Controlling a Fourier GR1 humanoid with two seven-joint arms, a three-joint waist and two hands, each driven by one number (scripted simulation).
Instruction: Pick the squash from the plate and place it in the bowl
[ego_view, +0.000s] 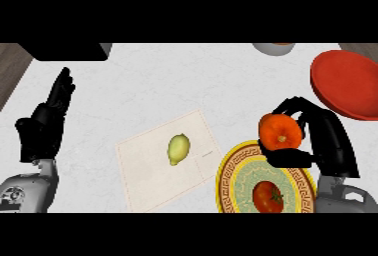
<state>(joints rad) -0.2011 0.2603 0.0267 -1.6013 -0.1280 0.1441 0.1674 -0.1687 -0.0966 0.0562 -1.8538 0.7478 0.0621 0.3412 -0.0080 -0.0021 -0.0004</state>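
Observation:
An orange squash (280, 131) hangs just above the far rim of the patterned yellow plate (235, 170), and my right hand (325, 137) is shut on it, fingers curled over its top and thumb under it. A red tomato (268, 196) lies in the plate's middle. The red bowl (347, 85) stands at the far right, beyond the held squash. My left hand (46, 120) rests open at the left edge, fingers pointing up.
A pale cutting mat (148, 170) with a yellow-green lemon (179, 148) lies left of the plate. A black object (66, 50) sits at the far left corner, and a grey cup (275, 48) at the far edge.

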